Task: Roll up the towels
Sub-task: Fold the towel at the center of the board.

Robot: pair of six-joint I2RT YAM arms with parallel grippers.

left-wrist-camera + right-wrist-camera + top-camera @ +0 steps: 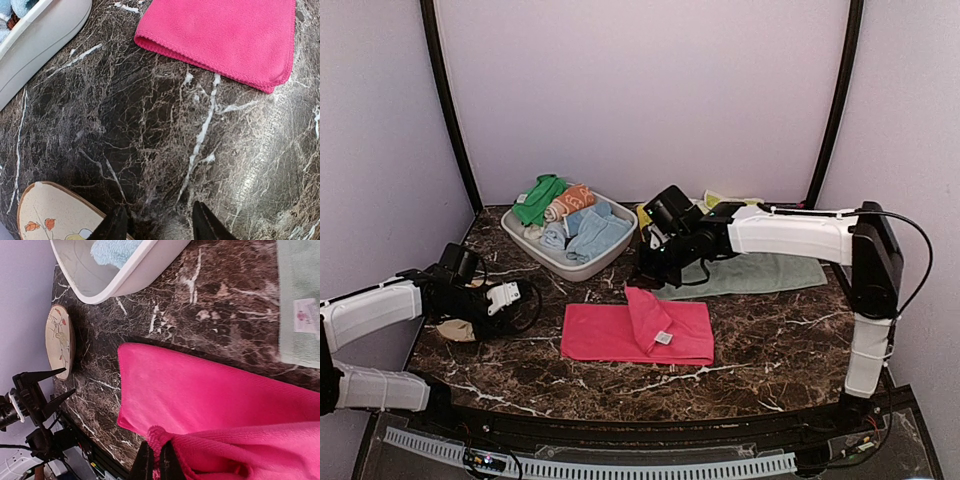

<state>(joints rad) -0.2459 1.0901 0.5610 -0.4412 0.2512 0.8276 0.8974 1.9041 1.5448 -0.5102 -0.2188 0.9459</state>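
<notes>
Top and wrist views of the workspace, with positions given from the white basin (534,250). The basin stands at the back left of the dark marble table (770,350) and holds rolled cloths (570,204) in green, orange and pale blue.

The pink towel (610,335) lies flat on the table on the near side of the basin, slightly to its right and apart from it. One edge of the towel is raised and doubled back over the rest, so that a small white label (663,338) shows on the folded flap. The right gripper (156,460) has its fingers pressed together on this raised edge, pinching a bunched fold of pink cloth.

The mint towel (760,275) is spread flat to the right of the basin, under the right arm, close beside the pink towel's far edge. The yellow-lime towel (725,200) lies farther back, to the right of the basin, largely hidden by the arm.

The left gripper (159,214) is low over bare table to the near left of the basin, its fingers apart with nothing between them. A round beige disc (50,215) with a drawn figure lies just beside it.
</notes>
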